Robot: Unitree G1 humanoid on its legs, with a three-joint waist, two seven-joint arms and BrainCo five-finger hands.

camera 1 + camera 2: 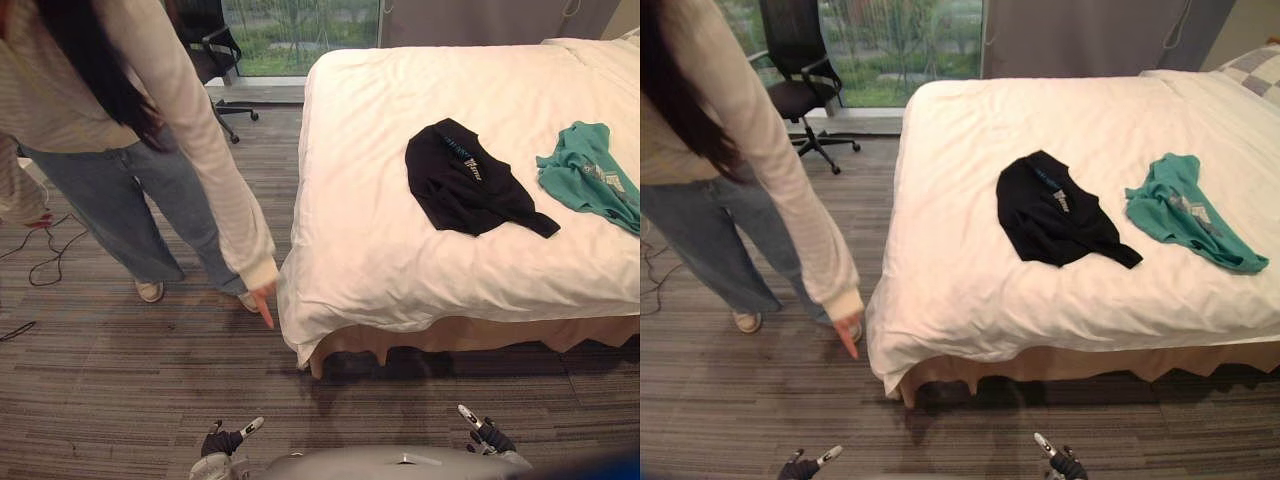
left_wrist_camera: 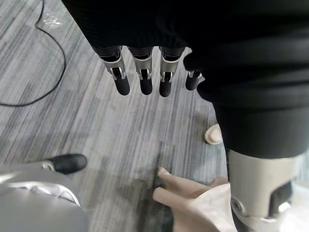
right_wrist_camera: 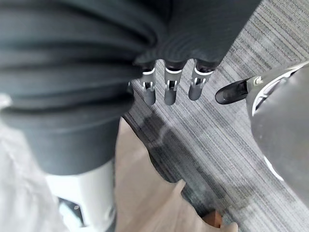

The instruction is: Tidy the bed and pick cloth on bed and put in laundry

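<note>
Bed (image 1: 380, 240), black cloth (image 1: 460, 180) well beyond right hand (image 1: 490, 436)

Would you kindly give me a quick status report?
Left hand, right hand open, empty, down low. Black cloth and teal cloth lie on the bed, untouched. Person stands by the bed's left corner.

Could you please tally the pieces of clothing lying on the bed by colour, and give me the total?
Black garment: 1
Teal garment: 1
Total on the bed: 2
</note>
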